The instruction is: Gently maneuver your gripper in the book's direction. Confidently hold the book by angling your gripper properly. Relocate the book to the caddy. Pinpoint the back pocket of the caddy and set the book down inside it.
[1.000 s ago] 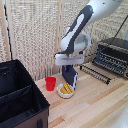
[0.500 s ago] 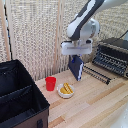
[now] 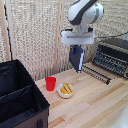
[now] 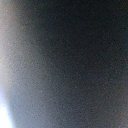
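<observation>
My gripper [image 3: 77, 46] is the white boxy piece at the end of the white arm, raised well above the table. It is shut on the dark navy book [image 3: 76, 59], which hangs below it, tilted, above the table beside the white bowl. The black fabric caddy [image 3: 20, 102] stands at the exterior view's lower left, open at the top, with inner dividers. Its back pocket [image 3: 11, 75] runs along the rear wall. The wrist view shows only a dark blurred surface [image 4: 75, 65] filling the frame, most likely the book's cover.
A red cup [image 3: 50, 83] and a white bowl with yellow food [image 3: 65, 90] stand on the wooden table between the caddy and the book. A black-and-silver toaster oven [image 3: 112, 56] with its rack stands at the exterior view's right. A reed screen is behind.
The gripper has risen from near the bowl, lifting the book clear of the table, and has shifted slightly toward the exterior view's right.
</observation>
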